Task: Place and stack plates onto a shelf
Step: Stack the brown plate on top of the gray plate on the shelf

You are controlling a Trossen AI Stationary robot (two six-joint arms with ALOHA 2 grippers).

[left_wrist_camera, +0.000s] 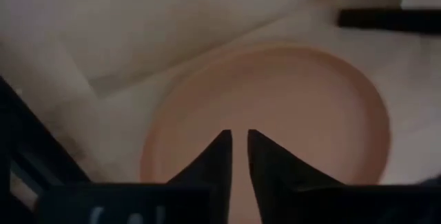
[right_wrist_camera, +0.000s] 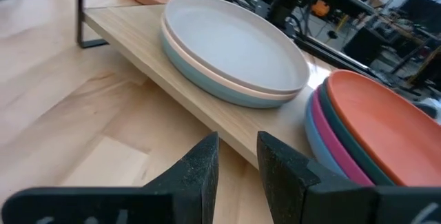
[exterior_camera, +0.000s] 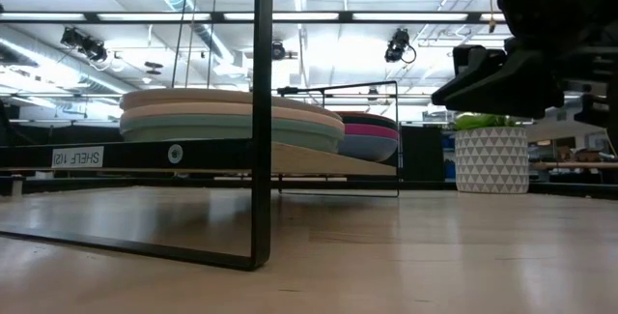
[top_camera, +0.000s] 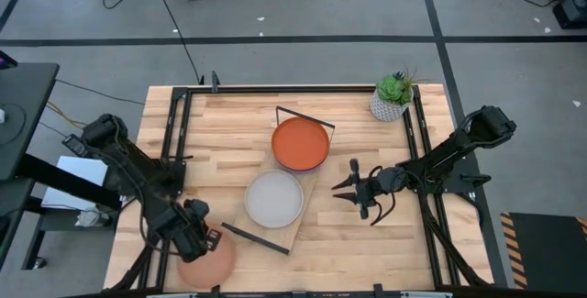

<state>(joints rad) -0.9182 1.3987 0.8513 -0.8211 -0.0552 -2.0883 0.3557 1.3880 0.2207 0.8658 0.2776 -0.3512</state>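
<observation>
The shelf (top_camera: pixel 310 210) lies slantwise mid-table on its wire frames. Its near half carries a stack topped by a cream plate (top_camera: pixel 273 199) (right_wrist_camera: pixel 234 38). Its far half carries a stack topped by an orange plate (top_camera: pixel 300 144) (right_wrist_camera: pixel 386 120), with teal, pink and blue rims below. A peach plate (top_camera: pixel 218 267) (left_wrist_camera: pixel 289 114) lies flat on the table's near-left corner. My left gripper (top_camera: pixel 207 243) (left_wrist_camera: pixel 239 134) hangs over the peach plate's inside, its fingers all but together. My right gripper (top_camera: pixel 347 188) (right_wrist_camera: pixel 238 138) hovers right of the shelf, pointing at it, with a small gap between its fingers.
A white patterned plant pot (top_camera: pixel 393 96) (exterior_camera: pixel 491 159) stands at the far-right corner. Black frame rails (top_camera: pixel 174 133) run along the table's left and right sides. Bare wood lies between the shelf and the right arm, and along the far edge.
</observation>
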